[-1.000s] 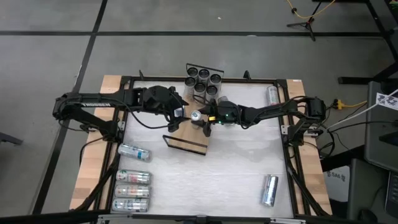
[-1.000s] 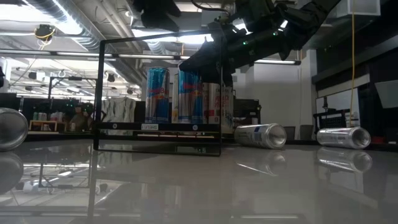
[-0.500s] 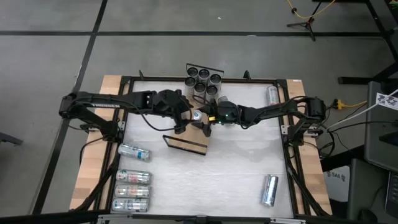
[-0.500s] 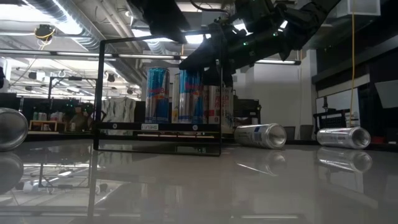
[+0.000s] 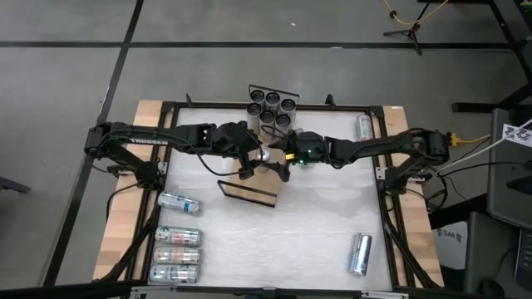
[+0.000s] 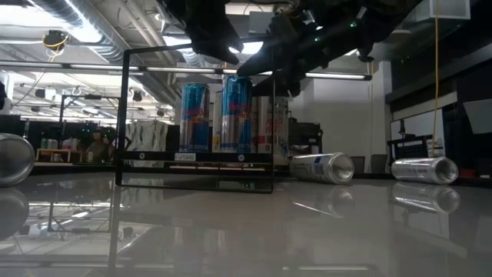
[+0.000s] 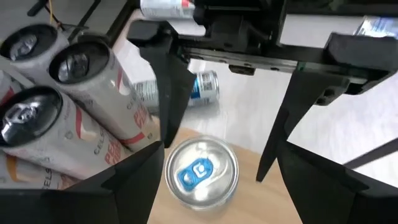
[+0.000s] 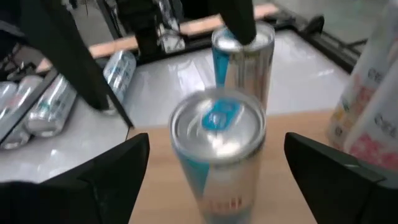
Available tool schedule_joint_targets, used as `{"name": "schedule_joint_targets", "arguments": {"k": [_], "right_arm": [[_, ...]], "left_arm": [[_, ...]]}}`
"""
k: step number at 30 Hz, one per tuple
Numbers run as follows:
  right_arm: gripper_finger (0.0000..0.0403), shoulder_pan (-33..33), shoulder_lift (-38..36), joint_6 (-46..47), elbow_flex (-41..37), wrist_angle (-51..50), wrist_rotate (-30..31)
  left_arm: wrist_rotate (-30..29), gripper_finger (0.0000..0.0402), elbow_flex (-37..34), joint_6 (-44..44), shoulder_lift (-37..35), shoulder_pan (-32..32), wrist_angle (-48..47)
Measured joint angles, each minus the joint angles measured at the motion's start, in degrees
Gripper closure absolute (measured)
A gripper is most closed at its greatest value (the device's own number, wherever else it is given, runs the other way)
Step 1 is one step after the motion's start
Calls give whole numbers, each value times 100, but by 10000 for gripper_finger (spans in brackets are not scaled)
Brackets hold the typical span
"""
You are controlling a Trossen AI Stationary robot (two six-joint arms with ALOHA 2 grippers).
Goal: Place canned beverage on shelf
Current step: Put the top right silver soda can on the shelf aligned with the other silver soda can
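The white worktop (image 5: pixel 316 224) with pale wooden side strips sat inside a black frame on a grey floor; the low view looked across its glossy surface into a room with ceiling ducts and strip lights. Both arms met near the middle of the worktop. The can (image 7: pixel 201 172), silver with a blue tab, stood upright on the light-wood shelf (image 8: pixel 292 211). The right gripper (image 8: pixel 211 186) flanked it with fingers spread, not touching it. The left gripper (image 7: pixel 214 186) hung over the can, fingers also spread wide on either side.

From above, the arms hid most of the can and part of the shelf (image 5: pixel 249 190); its black rail and much of its wood surface showed. In the low view the grippers were dark shapes cut off by the upper edge. Only the wrist views clearly showed the can's lid and the gap beside each finger. A cluster of upright cans (image 5: pixel 271 106) stood at the far edge, and loose cans (image 5: pixel 176 246) lay along the left side.
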Motion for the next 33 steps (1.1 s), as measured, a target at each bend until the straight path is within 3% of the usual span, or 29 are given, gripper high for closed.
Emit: {"name": "schedule_joint_targets", "arguments": {"k": [10,33], "right_arm": [[37,2,-500,-2,-2,-766,-587],[37,2,-736,-204,0,-1130,-605]], "left_arm": [[-95,98,2,2,142,0,9],[-447,98,2,145,711,7,65]]}}
